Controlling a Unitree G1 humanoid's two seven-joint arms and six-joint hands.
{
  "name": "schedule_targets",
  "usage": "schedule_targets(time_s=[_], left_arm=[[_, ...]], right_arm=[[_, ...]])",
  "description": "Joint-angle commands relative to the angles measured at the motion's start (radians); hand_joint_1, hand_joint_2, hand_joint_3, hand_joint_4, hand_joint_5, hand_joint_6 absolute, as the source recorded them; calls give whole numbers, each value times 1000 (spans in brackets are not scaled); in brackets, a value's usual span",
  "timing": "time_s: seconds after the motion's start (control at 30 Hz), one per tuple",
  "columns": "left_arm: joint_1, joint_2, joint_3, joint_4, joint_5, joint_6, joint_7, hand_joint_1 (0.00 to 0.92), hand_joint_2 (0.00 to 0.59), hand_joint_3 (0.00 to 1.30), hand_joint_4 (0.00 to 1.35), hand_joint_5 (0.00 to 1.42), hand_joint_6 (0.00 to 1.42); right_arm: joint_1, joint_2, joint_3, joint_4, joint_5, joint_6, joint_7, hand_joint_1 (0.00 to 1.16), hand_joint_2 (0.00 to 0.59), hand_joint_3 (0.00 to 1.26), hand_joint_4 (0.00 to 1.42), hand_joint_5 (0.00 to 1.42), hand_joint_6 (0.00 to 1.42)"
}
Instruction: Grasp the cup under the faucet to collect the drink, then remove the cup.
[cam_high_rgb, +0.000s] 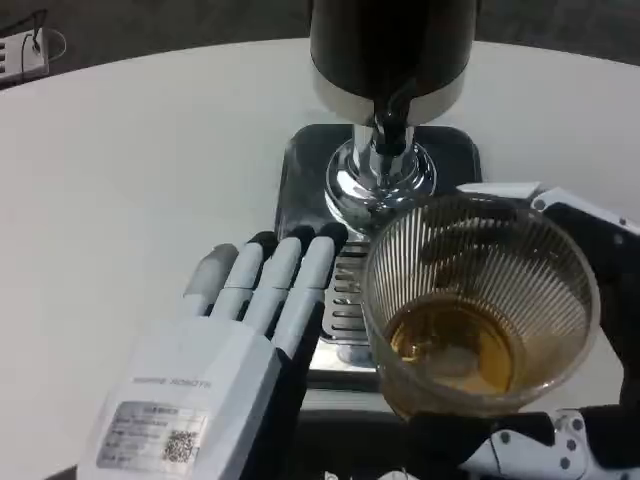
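On the table: label lines follow, largest first.
table (130, 150): white, rounded far edge, dark floor beyond it.
drink dispenser (390, 50): dark body, chrome base, black faucet (392, 118) on its front, standing on a dark drip tray (305, 165) with a slotted grate.
left hand (235, 330): flat, fingers straight and together, tips at the tray's left edge, holding nothing.
right hand (575, 330): wrapped around the cup.
ribbed glass cup (480, 300): amber drink in its bottom, held near the tray's front, nearer the camera than the faucet.
power strip (22, 52): far left corner.
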Motion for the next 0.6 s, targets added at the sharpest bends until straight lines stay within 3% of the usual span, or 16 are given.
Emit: schedule_targets(time_s=[0.03,0.6], left_arm=[[-8,-3,-2,11,2,11,-6,0,52,0,0,0,0],[10,-8,-7,14,1,17,11,0,50,0,0,0,0]], right_arm=[[-9,-1,3,-15,2,-21,0,1161,146,803,977,1085,1371],[1,17,21,-16,-22,-13,-12,1162,135,803,977,1083,1371]])
